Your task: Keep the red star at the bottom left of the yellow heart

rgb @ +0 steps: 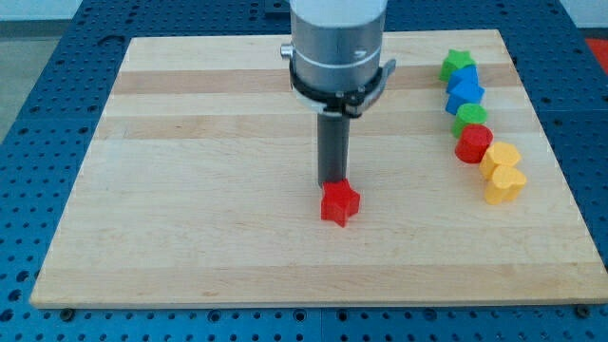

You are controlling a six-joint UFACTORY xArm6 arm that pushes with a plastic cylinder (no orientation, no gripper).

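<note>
My tip (332, 183), the blunt end of a straight dark rod with no jaws to spread or press, stands at the upper edge of the glossy red star block (339, 202), seemingly touching it. The star lies near the middle of the pale striped wooden board (190, 190), which rests on a blue perforated table (28, 114). The smooth yellow heart block (505, 185) sits well apart at the view's right, lowest in a column of blocks.

Lab: wooden board (190, 237) on blue perforated bench (38, 76).

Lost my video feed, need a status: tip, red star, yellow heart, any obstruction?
My tip at the red star's top edge. Yellow heart far toward the view's right, star lower-left of it. Nothing between them.
</note>
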